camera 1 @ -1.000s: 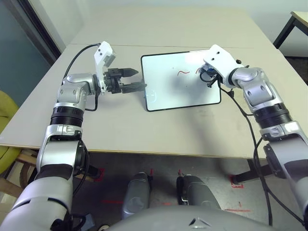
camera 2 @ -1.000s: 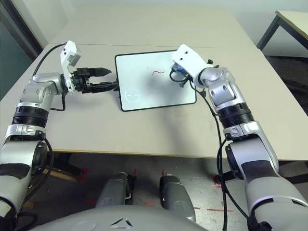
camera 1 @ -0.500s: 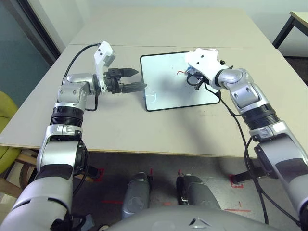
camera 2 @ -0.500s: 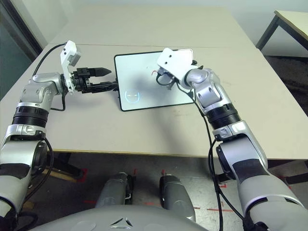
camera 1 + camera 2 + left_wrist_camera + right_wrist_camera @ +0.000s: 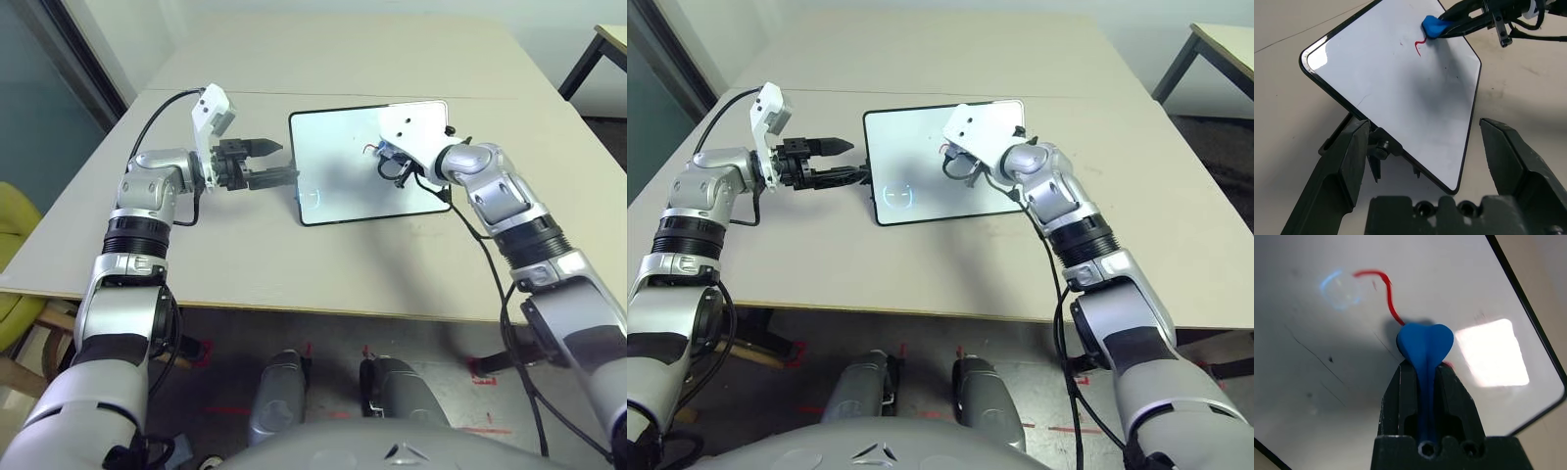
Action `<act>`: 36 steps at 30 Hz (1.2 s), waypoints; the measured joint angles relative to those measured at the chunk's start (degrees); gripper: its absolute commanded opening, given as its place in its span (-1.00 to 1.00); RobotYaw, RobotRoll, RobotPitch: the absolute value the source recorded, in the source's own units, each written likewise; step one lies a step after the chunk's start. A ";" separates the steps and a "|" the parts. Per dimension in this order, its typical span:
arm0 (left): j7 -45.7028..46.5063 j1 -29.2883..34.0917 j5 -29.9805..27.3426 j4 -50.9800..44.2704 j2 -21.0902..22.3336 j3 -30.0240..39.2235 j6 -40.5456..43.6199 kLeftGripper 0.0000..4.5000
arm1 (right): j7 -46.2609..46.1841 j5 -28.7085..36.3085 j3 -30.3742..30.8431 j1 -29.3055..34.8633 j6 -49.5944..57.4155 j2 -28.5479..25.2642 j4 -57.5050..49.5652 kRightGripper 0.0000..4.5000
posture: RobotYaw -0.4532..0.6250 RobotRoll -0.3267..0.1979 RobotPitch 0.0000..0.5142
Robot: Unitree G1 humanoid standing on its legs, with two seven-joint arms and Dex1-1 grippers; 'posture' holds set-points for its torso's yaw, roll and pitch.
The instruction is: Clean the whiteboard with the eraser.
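Note:
The whiteboard stands tilted on its stand at the middle of the table. A short red squiggle and a few faint dark marks are on it. My right gripper is shut on the blue eraser, whose squeezed tip presses on the board at the lower end of the squiggle. From the head views the eraser is over the board's right half. My left gripper is open at the board's left edge, its fingers on either side of the board's corner and stand.
The beige table has a seam running across behind the board, with bare surface all round it. Its front edge is near me. A yellow chair stands at the left. Another table's corner shows at the far right.
My right gripper has carried the eraser leftward from the board's right edge onto the red squiggle. The left arm has stayed still.

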 measured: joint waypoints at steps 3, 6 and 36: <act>0.00 -0.01 0.00 0.02 0.00 0.00 0.00 1.00 | -0.09 -0.01 -0.54 0.01 -0.27 -1.97 1.00 -0.89 | 0.08 0.25 -0.74; 0.00 -0.01 0.00 0.03 -0.01 0.00 0.00 1.00 | -0.18 -0.07 -1.49 0.02 -0.29 -3.57 2.13 -0.89 | 0.08 0.25 -0.74; 0.02 -0.12 0.00 0.04 -0.06 0.00 -0.08 1.00 | 1.13 -1.52 0.85 1.23 -0.14 1.25 -2.21 -0.89 | 0.10 0.25 -0.75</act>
